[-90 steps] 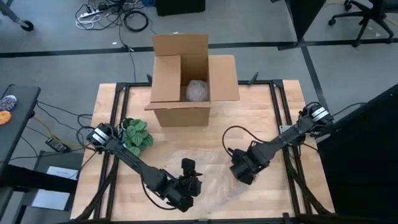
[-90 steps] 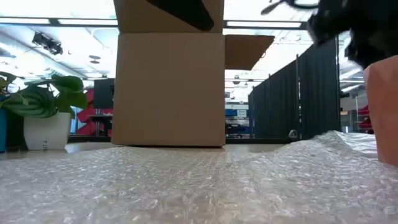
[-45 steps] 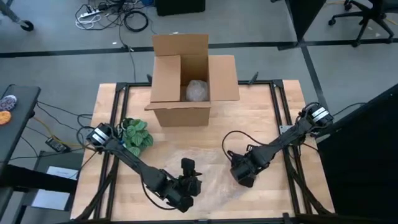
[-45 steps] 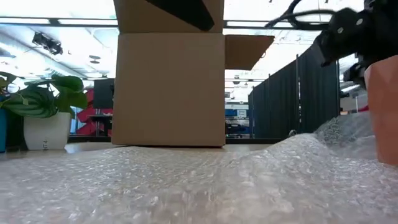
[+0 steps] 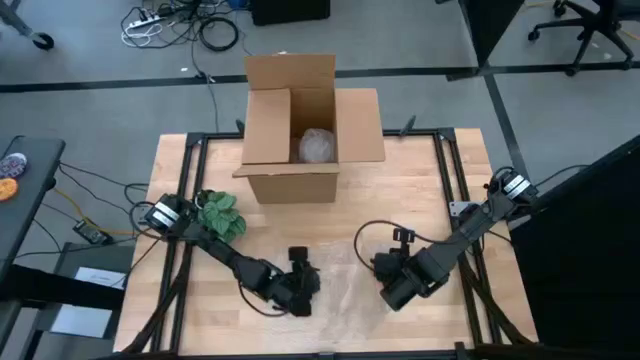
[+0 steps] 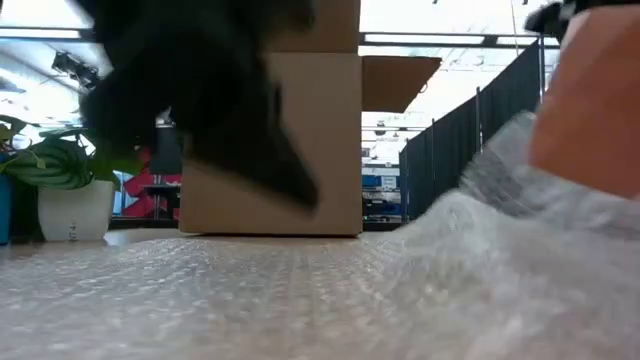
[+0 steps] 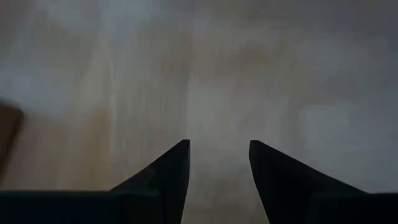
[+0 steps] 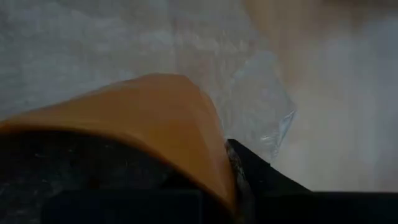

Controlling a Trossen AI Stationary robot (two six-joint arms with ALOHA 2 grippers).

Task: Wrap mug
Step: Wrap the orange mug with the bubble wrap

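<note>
An orange mug (image 6: 590,100) shows at the right of the low view, tilted, with the raised right part of a clear bubble wrap sheet (image 6: 500,200) under it. The rest of the sheet (image 5: 345,285) lies flat on the table's near middle. My right gripper (image 5: 392,290) is down at the sheet's right side, shut on the mug (image 8: 143,124). My left gripper (image 5: 300,283) hovers open over the sheet's left part, with nothing between its fingers (image 7: 168,174). My right gripper has the mug's wall by its edge (image 8: 211,165). One dark finger (image 8: 261,177) lies against the outside; the mug hides the other. A corner of the bubble wrap (image 8: 264,118) stands right beside that finger; whether it is caught in the hold, I cannot tell.
An open cardboard box (image 5: 300,140) stands at the table's far middle, with a bubble-wrapped bundle (image 5: 318,146) inside. A potted plant (image 5: 220,213) stands at the left. Bare wood (image 5: 420,190) lies between box and sheet.
My right gripper has gone toward the table's near edge with the mug, which now shows nearer and higher in the low view, and the sheet's right part has risen with it. My left gripper has gone toward the far edge, over the sheet.
</note>
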